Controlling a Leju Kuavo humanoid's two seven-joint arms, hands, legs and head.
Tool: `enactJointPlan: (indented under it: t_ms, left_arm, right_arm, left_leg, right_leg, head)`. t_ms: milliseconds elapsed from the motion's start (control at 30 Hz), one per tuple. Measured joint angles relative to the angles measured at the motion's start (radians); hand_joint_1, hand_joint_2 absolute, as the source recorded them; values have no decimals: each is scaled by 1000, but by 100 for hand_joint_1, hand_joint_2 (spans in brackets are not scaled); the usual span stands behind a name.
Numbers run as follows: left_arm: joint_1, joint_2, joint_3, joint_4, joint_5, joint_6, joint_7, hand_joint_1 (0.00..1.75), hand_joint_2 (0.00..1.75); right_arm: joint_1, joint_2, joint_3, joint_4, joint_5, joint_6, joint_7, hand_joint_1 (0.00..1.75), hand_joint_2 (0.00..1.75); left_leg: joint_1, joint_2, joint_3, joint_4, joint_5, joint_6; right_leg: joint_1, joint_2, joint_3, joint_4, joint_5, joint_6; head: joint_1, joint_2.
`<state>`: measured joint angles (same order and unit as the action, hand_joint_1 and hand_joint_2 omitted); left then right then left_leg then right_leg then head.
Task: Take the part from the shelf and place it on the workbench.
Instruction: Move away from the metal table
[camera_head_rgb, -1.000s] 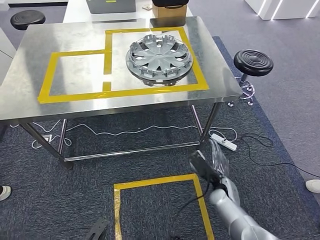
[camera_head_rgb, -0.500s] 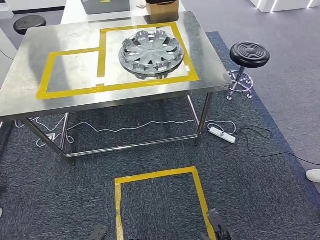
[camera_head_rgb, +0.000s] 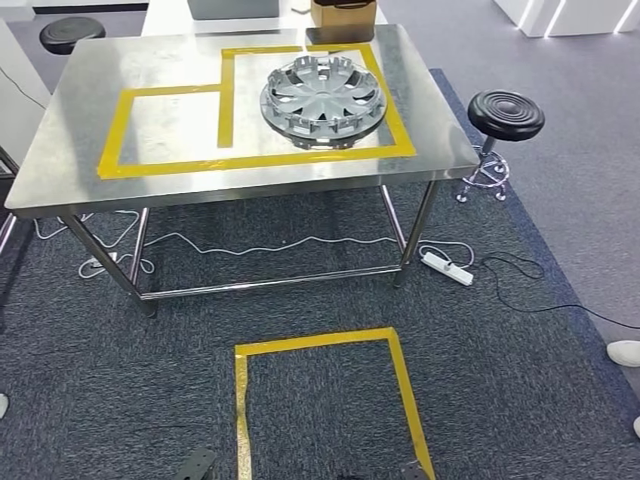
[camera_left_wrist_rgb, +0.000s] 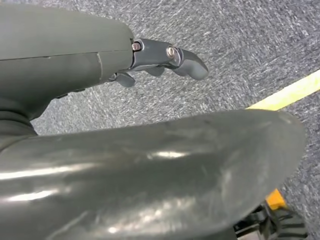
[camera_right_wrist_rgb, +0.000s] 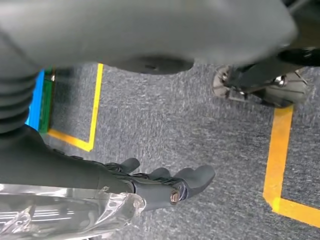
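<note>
Hubcap (camera_head_rgb: 324, 100) lay flat on the steel tabletop (camera_head_rgb: 68, 150), inside the larger rectangle of yellow tape (camera_head_rgb: 256, 160), far ahead of both hands. Left hand (camera_left_wrist_rgb: 166, 55) hung over the grey carpet with its fingers stretched out and apart, holding nothing. Right hand (camera_right_wrist_rgb: 162, 185) hung the same way over the carpet, fingers extended and empty, with a bit of clear plastic wrap (camera_right_wrist_rgb: 56, 215) around its wrist. Placing appeared finished, so I judged the task close to its end. Next move probably called only for keeping the arms low and standing away from the tabletop.
</note>
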<state>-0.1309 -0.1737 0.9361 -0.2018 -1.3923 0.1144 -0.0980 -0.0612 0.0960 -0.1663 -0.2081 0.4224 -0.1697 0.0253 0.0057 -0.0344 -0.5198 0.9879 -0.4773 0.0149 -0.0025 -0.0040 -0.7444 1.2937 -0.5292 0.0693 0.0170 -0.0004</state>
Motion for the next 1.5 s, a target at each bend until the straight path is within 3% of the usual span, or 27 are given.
enactJointPlan:
  t_ms: [33,67,133,200,267,333,400,467,500,533,567,633,700,767,800,867,933,1000,1033,1100,1167,1200,1233,1300,1367,1433,1500]
  left_arm:
    - [0,0,0,0,-1,0,0,0,0]
    - [-1,-1,0,0,-1,0,0,0,0]
    - [-5,-2,0,0,-2,0,0,0,0]
    - [-9,-3,0,0,-3,0,0,0,0]
    - [-10,-2,0,0,-3,0,0,0,0]
    - [-9,-1,0,0,-3,1,1,0,0]
    - [-13,-1,0,0,-2,1,1,0,0]
    - [-15,-1,0,0,-1,0,2,0,0]
    - [-14,-1,0,0,0,1,3,0,0]
    - [-12,-1,1,0,0,3,5,0,0]
    - [-12,0,1,0,1,5,7,0,0]
    - [-14,1,2,0,1,10,10,0,0]
    - [-20,1,2,0,1,11,11,0,0]
    - [-19,1,3,0,1,11,11,0,0]
    - [-15,2,4,0,2,12,11,0,0]
    - [-13,2,5,0,3,12,11,0,0]
    - [-15,1,6,0,3,12,11,0,0]
    - [-14,0,7,0,3,12,12,0,0]
    - [-13,0,9,0,3,12,14,0,0]
    - [-11,0,12,0,3,12,19,0,0]
    - [-11,0,15,0,3,12,22,0,0]
    - [-12,1,16,0,3,12,23,0,0]
    - [-11,1,17,0,3,12,23,0,0]
    - [-6,2,19,0,4,13,23,0,0]
    - [-4,3,21,0,4,14,23,0,0]
    - [-7,3,21,0,4,14,23,0,0]
    - [-8,3,22,0,4,15,23,0,0]
  right_arm:
    - [1,0,0,0,4,0,0,0,0]
    - [1,0,0,1,8,-1,-1,0,0]
    - [1,0,0,2,12,-3,-1,0,0]
    - [0,0,0,3,16,-4,-2,0,0]
    - [0,1,0,5,21,-4,-2,0,0]
    - [-2,1,0,6,27,-4,-2,0,0]
    - [-3,2,0,7,34,-4,-2,0,0]
    - [-3,2,0,8,39,-4,0,0,0]
    - [-3,2,0,8,41,-4,1,0,0]
    - [-4,3,0,8,44,-4,2,0,0]
    - [-6,4,0,8,47,-4,2,0,0]
    - [-8,6,0,8,51,-4,5,0,0]
    - [-7,7,0,8,53,-3,7,0,0]
    - [-8,8,0,8,54,-3,9,0,0]
    - [-9,8,0,8,55,-3,9,0,0]
    - [-10,9,0,8,55,-3,9,0,0]
    - [-7,9,0,9,55,-3,10,0,0]
    - [-3,9,0,11,55,-3,10,0,0]
    - [-3,9,0,12,56,-2,11,0,0]
    - [-3,9,0,13,57,-1,12,0,0]
    - [-4,9,0,14,59,-1,14,0,0]
    - [-4,10,0,15,61,-1,14,0,0]
    - [-5,10,0,15,63,-1,15,0,0]
    - [-5,11,0,15,66,-1,17,0,0]
    - [-5,12,0,15,68,-1,18,0,0]
    - [-3,13,0,15,69,-1,19,0,0]
    - [0,13,0,16,70,-1,22,0,0]
  left_leg:
    - [0,-8,-1,0,2,-1]
    - [0,-18,-1,0,3,-4]
    - [1,-38,-3,2,5,-10]
    - [2,-57,-12,3,10,-22]
    - [6,-73,-20,0,15,-37]
    - [5,-44,-35,22,-2,-48]
    - [3,3,-85,116,-56,-55]
    - [3,18,-147,237,-104,-59]
    - [3,20,-161,264,-104,-60]
    - [3,23,-158,257,-87,-59]
    - [3,31,-137,215,-55,-56]
    - [-3,80,-71,87,7,-48]
    - [-9,113,-36,10,29,-37]
    - [-10,94,-39,1,29,-26]
    - [-9,82,-40,-1,32,-21]
    - [-4,59,-42,-4,39,-10]
    - [-2,33,-45,-5,44,-4]
    - [-2,6,-47,-4,46,-2]
    - [-2,-8,-47,-4,47,-2]
    - [0,-37,-47,-3,50,-7]
    - [0,-63,-52,1,51,-18]
    - [1,-74,-56,2,53,-25]
    - [2,-84,-61,2,56,-32]
    - [6,-92,-68,1,60,-45]
    - [5,-53,-88,39,32,-53]
    - [2,0,-141,151,-33,-57]
    - [3,17,-192,262,-77,-60]
  right_leg:
    - [0,2,19,-21,16,-1]
    - [-1,9,56,-78,43,-3]
    - [-7,53,135,-212,80,-9]
    - [-10,82,168,-271,83,-17]
    - [-8,64,169,-275,85,-29]
    - [-9,41,170,-282,90,-43]
    - [-8,14,170,-286,91,-52]
    - [-6,-15,168,-286,90,-55]
    - [-5,-29,168,-286,90,-56]
    - [-4,-41,168,-286,89,-56]
    - [-4,-53,169,-286,89,-56]
    - [1,-74,172,-284,87,-51]
    - [7,-97,172,-280,84,-41]
    - [9,-120,173,-280,83,-31]
    - [7,-116,173,-276,78,-26]
    - [2,-69,154,-225,41,-15]
    - [-1,-14,100,-99,-26,-8]
    - [-1,0,53,2,-58,-6]
    - [-2,2,52,1,-45,-5]
    - [-7,19,103,-105,20,-5]
    - [-16,66,164,-231,62,-7]
    - [-18,82,180,-262,67,-9]
    - [-17,87,184,-271,63,-15]
    - [-15,67,184,-273,67,-30]
    - [-15,42,184,-277,71,-45]
    - [-12,14,183,-278,71,-54]
    - [-8,-18,181,-278,70,-57]
  head:
    - [0,0]
    - [0,0]
    - [0,0]
    - [-1,0]
    - [-1,0]
    - [-6,0]
    - [-12,0]
    - [-14,0]
    - [-14,0]
    - [-14,0]
    - [-15,0]
    - [-16,0]
    - [-16,0]
    - [-15,0]
    - [-14,0]
    - [-9,0]
    - [-4,0]
    - [-2,0]
    - [-1,0]
    - [-1,0]
    - [0,0]
    - [0,0]
    - [1,0]
    - [1,0]
    - [-6,0]
    - [-13,0]
    - [-14,0]
